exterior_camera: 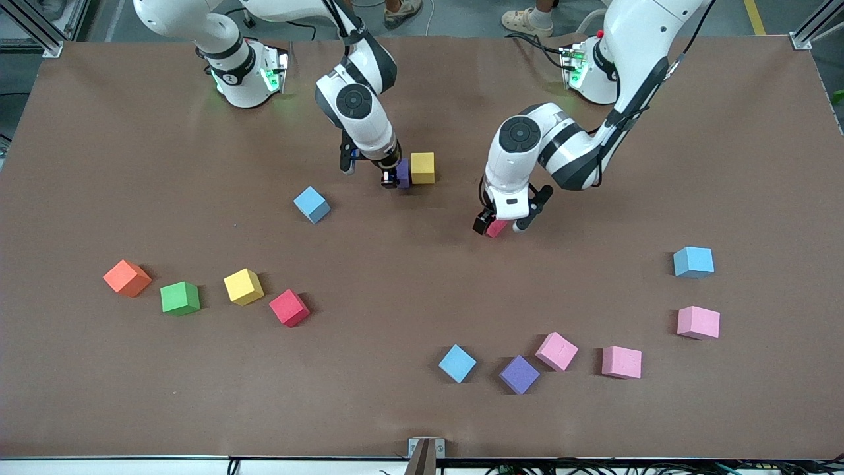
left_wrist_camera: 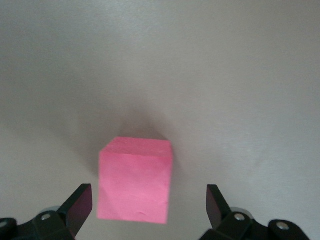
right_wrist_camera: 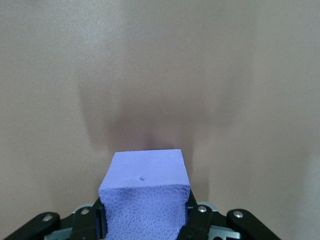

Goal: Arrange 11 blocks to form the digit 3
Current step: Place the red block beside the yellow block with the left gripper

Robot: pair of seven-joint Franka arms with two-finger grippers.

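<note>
We hold a purple block (right_wrist_camera: 145, 200) clamped in our right gripper (exterior_camera: 393, 177), touching the yellow block (exterior_camera: 422, 167) on its right-arm side. Our left gripper (exterior_camera: 501, 225) stands wide, fingers apart from a reddish-pink block (left_wrist_camera: 135, 180) between them; closing there looks the natural next move

Fourteen small matte foam cubes show in all: three light blue, three pale pink, two purple, two yellow, two red, one green cube (exterior_camera: 180, 297), one orange cube (exterior_camera: 127, 278).
</note>
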